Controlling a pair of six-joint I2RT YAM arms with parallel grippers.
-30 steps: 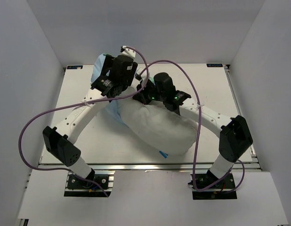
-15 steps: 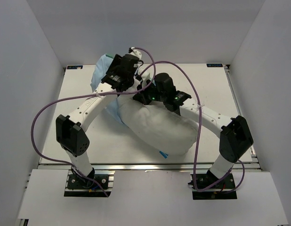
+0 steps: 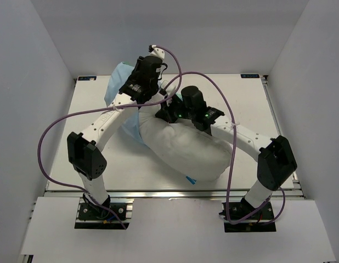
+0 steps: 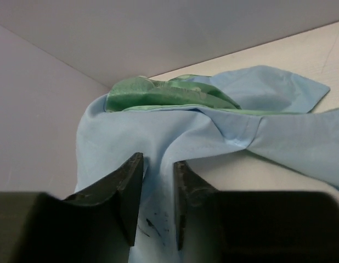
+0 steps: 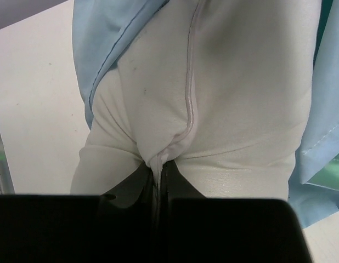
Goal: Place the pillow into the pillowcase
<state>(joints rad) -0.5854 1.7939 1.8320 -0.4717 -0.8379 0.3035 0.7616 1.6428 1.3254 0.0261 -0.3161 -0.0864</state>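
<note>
— Where are we?
— My right pincer (image 5: 158,174) is clenched on a small pinch of the pillow (image 5: 235,87) at its seam. The pillow lies across the surface (image 3: 252,104), with the pillowcase (image 4: 175,131) flanking its far end.
— And the left?
— The left pincer (image 4: 157,200) sits over the blue cloth, jaws narrowly apart. I cannot tell if it has fabric.
— Risk?
— If it catches both layers, or none, the mouth won't open and my push just bunches the pillowcase. That thin pinch may also slip.
</note>
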